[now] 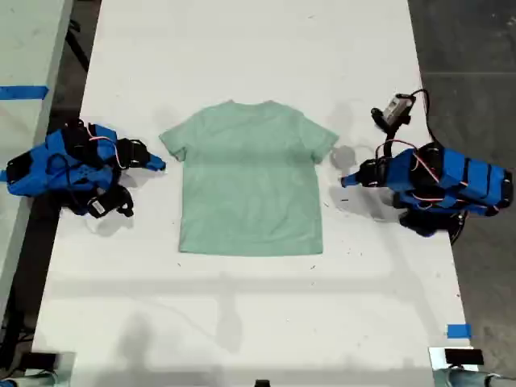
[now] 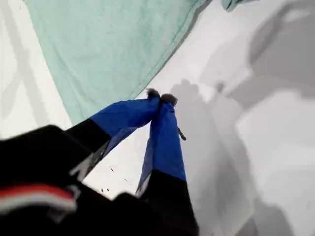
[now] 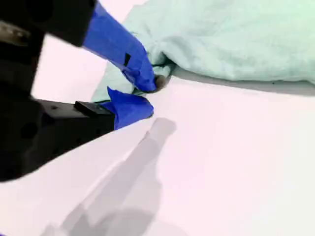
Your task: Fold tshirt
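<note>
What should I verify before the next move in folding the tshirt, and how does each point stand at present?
1. The tshirt lies spread flat on the table: ok.
2. My second pincer is at the sleeve on the exterior view's left: ok.
3. My second pincer has cloth between its jaws: cannot tell. The jaws stand slightly apart, with one tip against the sleeve edge.
4. My first pincer is open for a grasp: not ok, it is shut.
5. My first pincer reaches the tshirt: not ok, bare table lies between its tips and the cloth edge.
</note>
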